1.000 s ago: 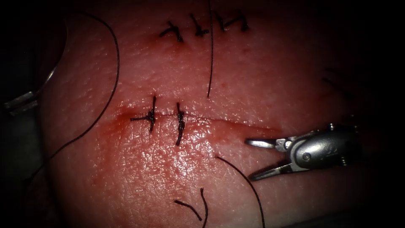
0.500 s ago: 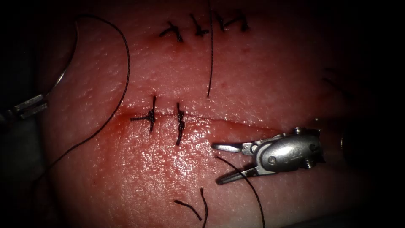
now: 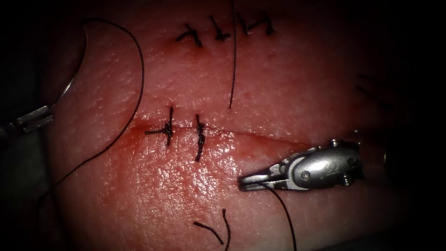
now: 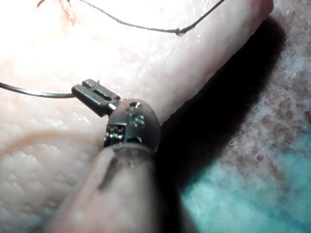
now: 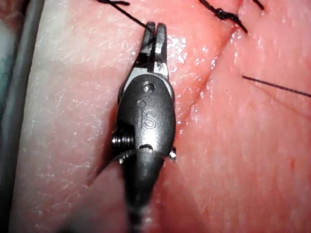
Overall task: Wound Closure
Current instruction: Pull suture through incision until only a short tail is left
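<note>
Two stitches [image 3: 183, 131] cross the cut [image 3: 260, 135] at its left end. Right pincer [image 3: 247, 181] lies below the cut, pointing left, pressed together on the thread [image 3: 284, 211] that trails down from it. Left pincer [image 3: 28, 121] sits at far left, pinching the curved needle [image 3: 75, 69] near its lower end, clear of the tissue [image 3: 297, 83]. Letters "IS" mark the right tool.

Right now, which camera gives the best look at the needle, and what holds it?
The endoscope view: the needle curves clear above the tissue, at its left edge, its lower end held in the left tool. The left wrist view shows a short stretch of needle leaving that tool's fingers.
</note>
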You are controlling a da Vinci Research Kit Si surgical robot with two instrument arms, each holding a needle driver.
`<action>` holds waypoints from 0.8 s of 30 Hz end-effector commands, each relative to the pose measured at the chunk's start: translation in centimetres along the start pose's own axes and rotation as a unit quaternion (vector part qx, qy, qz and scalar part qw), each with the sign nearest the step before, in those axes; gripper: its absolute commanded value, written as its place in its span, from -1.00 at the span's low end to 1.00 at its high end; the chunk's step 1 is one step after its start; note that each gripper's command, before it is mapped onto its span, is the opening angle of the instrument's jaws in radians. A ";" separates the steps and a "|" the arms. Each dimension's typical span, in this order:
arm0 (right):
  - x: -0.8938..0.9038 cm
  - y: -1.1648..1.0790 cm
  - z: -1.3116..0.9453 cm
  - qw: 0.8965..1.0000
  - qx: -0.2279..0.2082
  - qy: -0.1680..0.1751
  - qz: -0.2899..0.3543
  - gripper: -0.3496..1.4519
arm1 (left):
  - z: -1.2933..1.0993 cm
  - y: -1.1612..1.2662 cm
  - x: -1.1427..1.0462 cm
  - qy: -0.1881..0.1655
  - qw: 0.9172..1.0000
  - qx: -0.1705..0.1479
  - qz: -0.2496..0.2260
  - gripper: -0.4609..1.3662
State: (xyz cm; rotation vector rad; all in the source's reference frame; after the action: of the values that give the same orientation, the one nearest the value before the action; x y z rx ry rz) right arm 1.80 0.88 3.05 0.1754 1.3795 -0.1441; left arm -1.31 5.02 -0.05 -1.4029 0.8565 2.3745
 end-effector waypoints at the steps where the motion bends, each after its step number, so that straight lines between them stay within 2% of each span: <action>1: 0.05 -0.03 0.02 1.000 0.010 -0.002 -0.007 -1.00 | 0.01 0.00 0.00 0.001 1.000 -0.004 0.000 -0.88; 9: 0.38 -0.46 0.21 0.998 0.057 -0.004 -0.028 -1.00 | 0.04 0.02 0.02 0.002 1.000 -0.006 0.000 -0.88; 14: 0.48 -0.67 0.32 0.995 0.087 -0.013 -0.040 -1.00 | 0.02 0.02 0.03 0.003 1.000 -0.007 0.000 -0.88; 24: 0.71 -1.02 0.50 0.989 0.138 0.005 -0.058 -1.00 | 0.05 0.00 0.03 0.002 1.000 -0.009 -0.002 -0.88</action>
State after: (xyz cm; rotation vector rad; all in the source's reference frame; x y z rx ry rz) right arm 2.22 -0.26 2.38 0.3356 1.3760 -0.4425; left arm -1.37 5.05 -0.05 -1.4135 0.8443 2.3763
